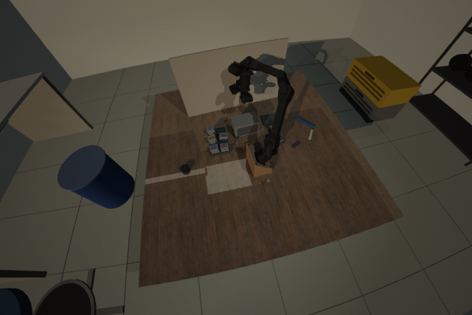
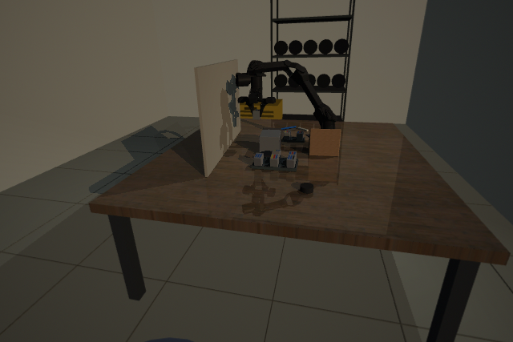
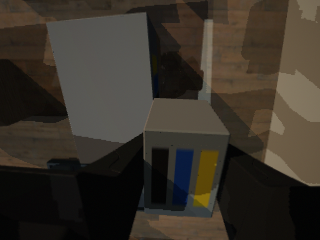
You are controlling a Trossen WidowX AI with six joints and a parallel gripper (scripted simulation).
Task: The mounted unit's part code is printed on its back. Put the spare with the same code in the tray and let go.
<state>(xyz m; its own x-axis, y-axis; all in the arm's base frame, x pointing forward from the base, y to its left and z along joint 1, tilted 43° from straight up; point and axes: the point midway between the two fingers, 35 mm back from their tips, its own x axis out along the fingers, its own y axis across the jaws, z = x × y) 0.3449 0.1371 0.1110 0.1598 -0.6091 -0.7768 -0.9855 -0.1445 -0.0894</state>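
My gripper (image 1: 241,94) (image 2: 256,112) (image 3: 178,139) is shut on a small grey spare (image 2: 256,114) (image 3: 182,140), whose face shows black, blue and yellow bars. It hangs above the table, between the upright board and the large grey mounted unit (image 1: 243,119) (image 2: 270,140) (image 3: 102,75). In the wrist view a thin slice of the unit's right side shows yellow and blue; the rest of that code is hidden. Several spares with coloured bars stand in a dark rack (image 1: 220,153) (image 2: 275,168) beside the unit. A dark tray (image 1: 267,119) lies on the unit's other side, partly behind the arm.
A tall pale board (image 1: 206,90) (image 2: 215,122) stands close to the gripper. An orange panel (image 1: 261,170) (image 2: 325,142) stands by the arm's base. A black puck (image 1: 185,169) (image 2: 306,187), a blue bar (image 1: 304,122) and a small dark block (image 1: 296,144) lie on the table.
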